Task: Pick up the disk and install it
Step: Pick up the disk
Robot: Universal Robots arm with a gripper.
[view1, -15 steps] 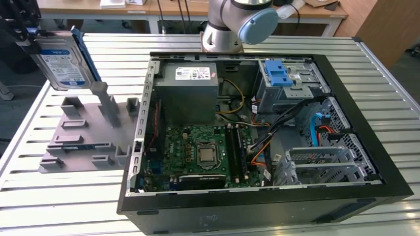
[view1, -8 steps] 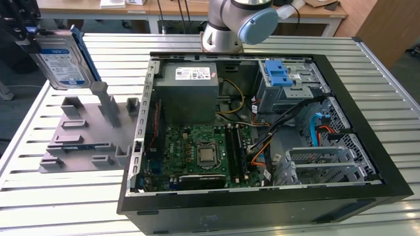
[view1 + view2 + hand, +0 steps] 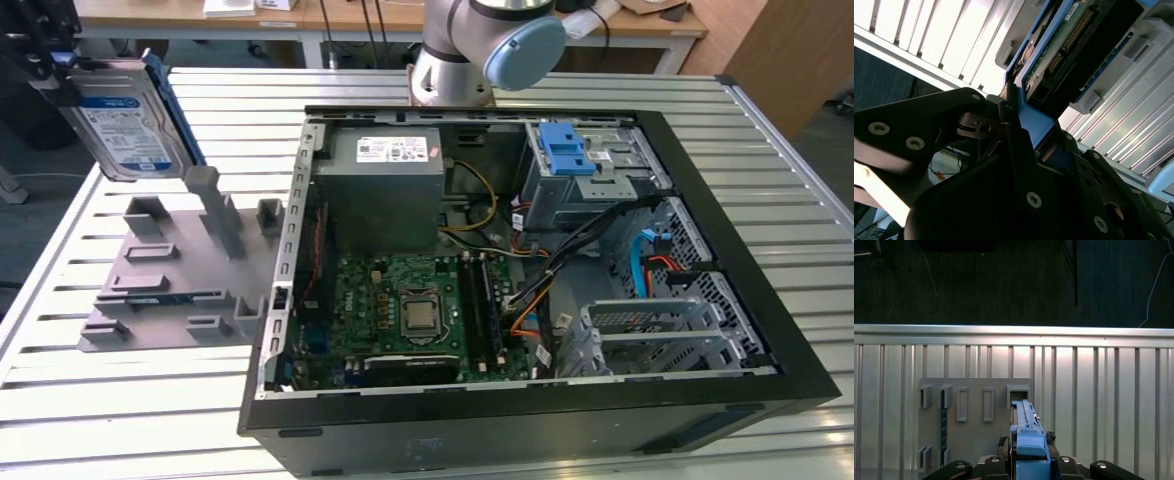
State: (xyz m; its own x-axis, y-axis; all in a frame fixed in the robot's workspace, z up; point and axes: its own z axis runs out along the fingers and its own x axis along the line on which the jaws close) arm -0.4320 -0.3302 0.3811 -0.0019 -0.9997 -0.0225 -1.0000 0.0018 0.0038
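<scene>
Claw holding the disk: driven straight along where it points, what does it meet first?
Probably the grey fixture plate, around its square slot; the disk in the claw leads, so it touches first. Depth unclear.

A robotics lab: slatted metal workbench (image 3: 134,400), opened computer case (image 3: 534,425).

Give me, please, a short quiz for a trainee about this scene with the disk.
1. True or false: the disk lies inside the case.
2. What does the pincer hold? A) the disk B) a cable C) nothing
3. Fill in: in the exterior view, the grey holder stands on the ____ of the case.
Key: 1 false; 2 A; 3 left (the exterior view's left).
</scene>
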